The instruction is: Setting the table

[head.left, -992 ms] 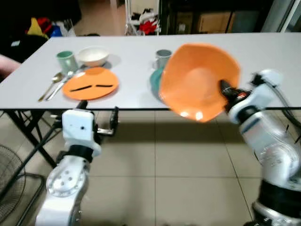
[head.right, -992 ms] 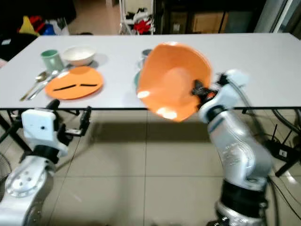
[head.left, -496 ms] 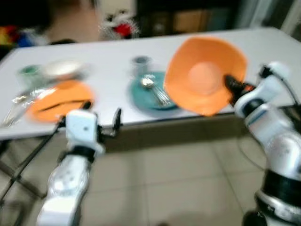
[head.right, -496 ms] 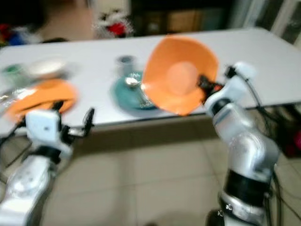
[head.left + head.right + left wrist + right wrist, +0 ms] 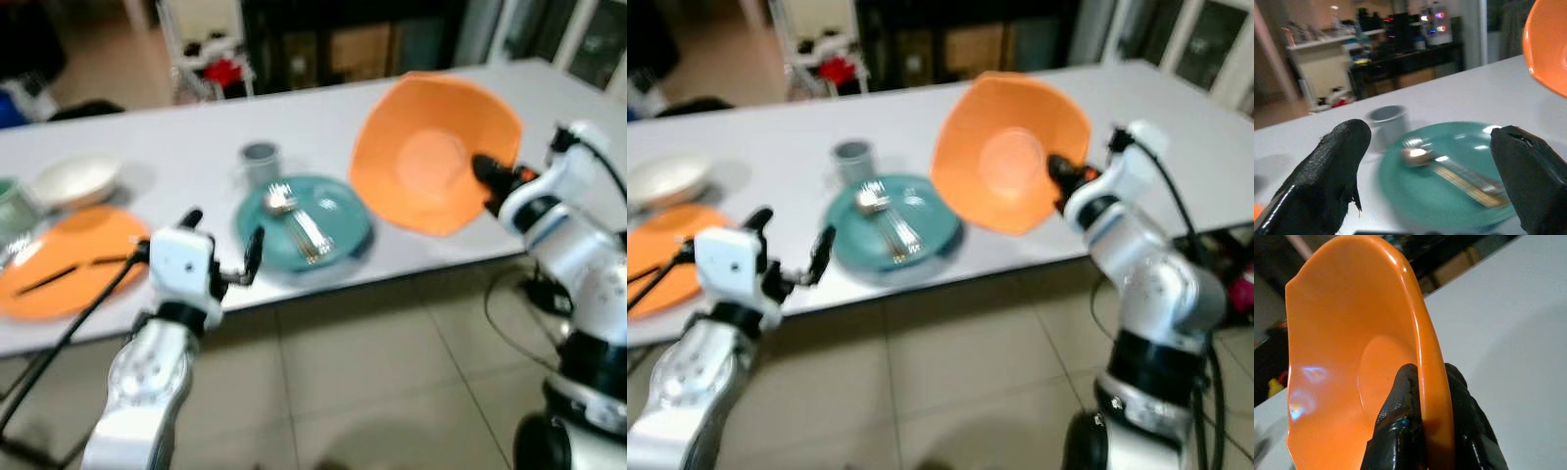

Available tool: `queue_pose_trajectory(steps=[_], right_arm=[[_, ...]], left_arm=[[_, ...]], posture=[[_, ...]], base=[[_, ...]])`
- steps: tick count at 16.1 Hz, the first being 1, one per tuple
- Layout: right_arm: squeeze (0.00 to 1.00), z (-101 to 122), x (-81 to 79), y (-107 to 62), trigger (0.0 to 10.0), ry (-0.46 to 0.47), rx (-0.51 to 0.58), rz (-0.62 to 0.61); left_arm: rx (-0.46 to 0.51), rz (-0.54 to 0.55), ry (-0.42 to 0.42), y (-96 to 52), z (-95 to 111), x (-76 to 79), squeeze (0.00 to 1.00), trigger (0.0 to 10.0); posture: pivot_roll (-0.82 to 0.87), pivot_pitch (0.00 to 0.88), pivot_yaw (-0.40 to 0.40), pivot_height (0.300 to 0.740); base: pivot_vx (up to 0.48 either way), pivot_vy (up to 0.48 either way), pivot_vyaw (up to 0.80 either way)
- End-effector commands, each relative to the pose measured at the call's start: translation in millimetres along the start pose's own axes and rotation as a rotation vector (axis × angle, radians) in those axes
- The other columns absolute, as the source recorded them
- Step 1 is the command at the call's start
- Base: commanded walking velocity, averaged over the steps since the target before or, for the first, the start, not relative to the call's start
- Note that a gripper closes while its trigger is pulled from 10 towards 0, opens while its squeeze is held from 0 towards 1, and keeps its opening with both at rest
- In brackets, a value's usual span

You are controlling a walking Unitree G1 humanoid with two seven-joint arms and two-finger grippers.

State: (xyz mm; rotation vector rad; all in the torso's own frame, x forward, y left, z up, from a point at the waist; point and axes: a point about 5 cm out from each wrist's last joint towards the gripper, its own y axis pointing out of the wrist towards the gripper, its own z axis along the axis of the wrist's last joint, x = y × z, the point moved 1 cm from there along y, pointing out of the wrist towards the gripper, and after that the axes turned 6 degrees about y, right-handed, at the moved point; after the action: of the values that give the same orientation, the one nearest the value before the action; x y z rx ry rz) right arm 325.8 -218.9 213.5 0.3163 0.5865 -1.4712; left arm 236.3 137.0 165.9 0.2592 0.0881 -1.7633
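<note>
**Orange bowl carried to the table, held by its rim**

Head views: right of centre, the right gripper [image 5: 482,168] pinches the orange bowl [image 5: 431,152] on edge, tilted above the white table [image 5: 176,137]. The teal plate [image 5: 304,227] with cutlery [image 5: 299,220] sits mid-frame.

Left wrist view: the left gripper [image 5: 1425,171] hangs wide apart, holding nothing.

Right wrist view: both fingers [image 5: 1400,416] clamp the rim. I'd level the bowl over bare table beside the teal plate before letting go.
</note>
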Motion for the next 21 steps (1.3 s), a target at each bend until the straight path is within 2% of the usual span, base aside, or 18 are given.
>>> queue_pose_trajectory(steps=[1, 14, 18, 21], right_arm=[[0.0, 10.9, -9.6, 1.6, 10.0, 0.009, 0.03, 0.038], [0.0, -6.3, -16.0, 7.8, 10.0, -0.009, -0.069, 0.078], [0.0, -8.3, -18.8, 15.1, 10.0, -0.026, -0.091, 0.084], [0.0, -13.8, -17.4, 27.4, 10.0, -0.064, -0.165, 0.073]], left_arm=[[0.01, 0.007, 0.024, 0.9, 2.1, -4.1, 0.0, 10.0], [0.01, 0.027, 0.042, -2.8, 1.8, -9.9, 0.0, 10.0], [0.008, 0.034, 0.044, -3.9, 1.8, -10.6, 0.0, 10.0], [0.014, 0.048, 0.05, -3.7, 3.3, -13.3, 0.0, 10.0]], posture=[[-0.07, 0.0, 0.052, 0.74], [-0.05, 0.0, 0.049, 0.74], [-0.05, 0.0, 0.042, 0.74], [-0.04, 0.0, 0.034, 0.74]], base=[[0.386, 0.0, 0.0], [0.387, 0.0, 0.0], [0.385, 0.0, 0.0], [0.386, 0.0, 0.0]])
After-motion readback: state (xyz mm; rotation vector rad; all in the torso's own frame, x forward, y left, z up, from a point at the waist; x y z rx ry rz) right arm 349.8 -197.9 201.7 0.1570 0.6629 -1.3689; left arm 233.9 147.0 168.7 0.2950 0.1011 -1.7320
